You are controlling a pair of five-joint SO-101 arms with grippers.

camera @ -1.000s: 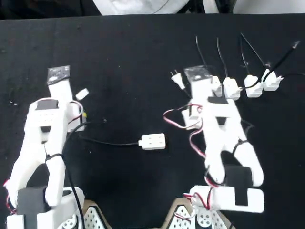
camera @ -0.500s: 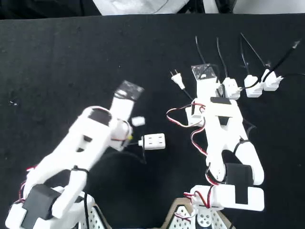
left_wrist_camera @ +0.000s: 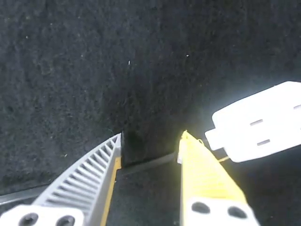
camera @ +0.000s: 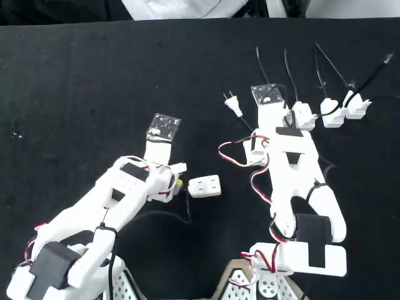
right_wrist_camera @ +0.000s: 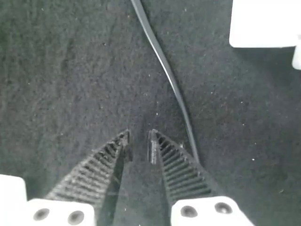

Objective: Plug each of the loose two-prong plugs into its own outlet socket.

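Left arm point(camera: 122, 190) has swung in, jaws apart just beside the outlet socket point(left_wrist_camera: 263, 125) on the surface point(camera: 94, 75); right jaws hang slightly apart, empty, near the loose plug point(camera: 232, 103). Best to pin the socket squarely first.

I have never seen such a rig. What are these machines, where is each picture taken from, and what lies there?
Two small robot arms stand at a black table. One picture looks down from above; two come from wrist cameras. Each arm ends in a two-fingered clamp, the end effector. The left end effector is open beside a white outlet socket; the right end effector, slightly open, is near a black cord. Neither clearly holds anything. A loose plug lies nearby.
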